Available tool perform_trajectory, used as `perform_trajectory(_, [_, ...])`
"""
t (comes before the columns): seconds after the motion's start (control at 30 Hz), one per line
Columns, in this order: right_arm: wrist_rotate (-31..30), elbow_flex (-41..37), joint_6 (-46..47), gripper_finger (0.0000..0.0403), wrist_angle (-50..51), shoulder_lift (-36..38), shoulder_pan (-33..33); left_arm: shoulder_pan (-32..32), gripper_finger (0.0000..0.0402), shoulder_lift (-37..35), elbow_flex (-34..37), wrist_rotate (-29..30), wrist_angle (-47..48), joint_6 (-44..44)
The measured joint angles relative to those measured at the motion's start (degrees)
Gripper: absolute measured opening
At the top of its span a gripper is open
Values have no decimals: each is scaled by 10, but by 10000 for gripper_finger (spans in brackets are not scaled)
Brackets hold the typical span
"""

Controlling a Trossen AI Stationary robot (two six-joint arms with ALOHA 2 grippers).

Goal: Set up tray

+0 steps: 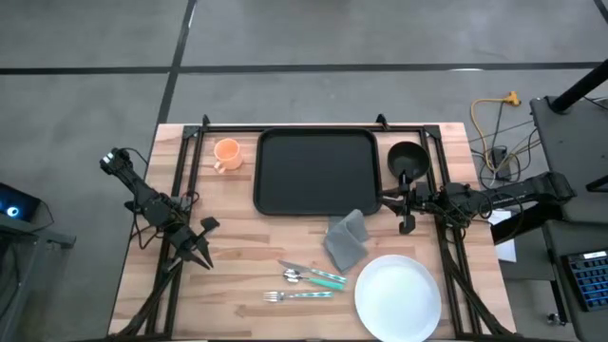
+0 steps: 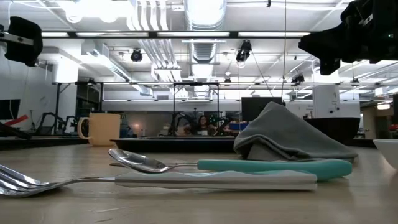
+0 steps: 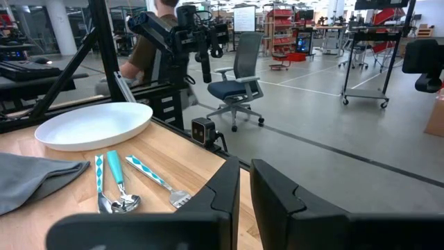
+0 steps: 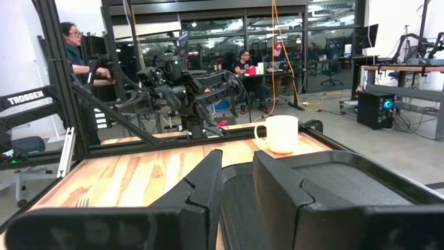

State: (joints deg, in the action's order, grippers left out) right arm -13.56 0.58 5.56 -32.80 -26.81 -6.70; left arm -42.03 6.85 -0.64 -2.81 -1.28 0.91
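We see the black tray (image 1: pixel 318 171) lying flat on the far middle of the wooden tabletop (image 1: pixel 242 275), and there is nothing in it. We will use the tray as our marker. Just beside its left edge stands a small orange cup (image 1: pixel 227 153); we cannot see inside it. Just beside the tray's right edge sits a dark bowl (image 1: pixel 408 159), and it looks empty from above. A grey cloth (image 1: pixel 347 239) lies folded just beside the tray's near right corner. Nearer to us than the tray lie a spoon (image 1: pixel 313 275) with a teal handle and a fork (image 1: pixel 298 295) with a pale handle, side by side. To the right of them, well away from the tray, is a round white plate (image 1: pixel 398 294) with nothing on it. The right hand (image 1: pixel 407 211) hangs beside the tray's right edge, near the bowl; its two fingers stand a little apart and grip nothing. The left hand (image 1: pixel 202 253) waits off to the tray's near left, over bare wood, with its fingers almost together and holding nothing.
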Motion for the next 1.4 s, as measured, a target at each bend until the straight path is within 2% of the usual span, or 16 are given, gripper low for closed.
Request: perform_trajectory(1.4, [0, 0, 0, 75, 0, 0, 0, 0, 18, 0, 0, 0, 0, 0])
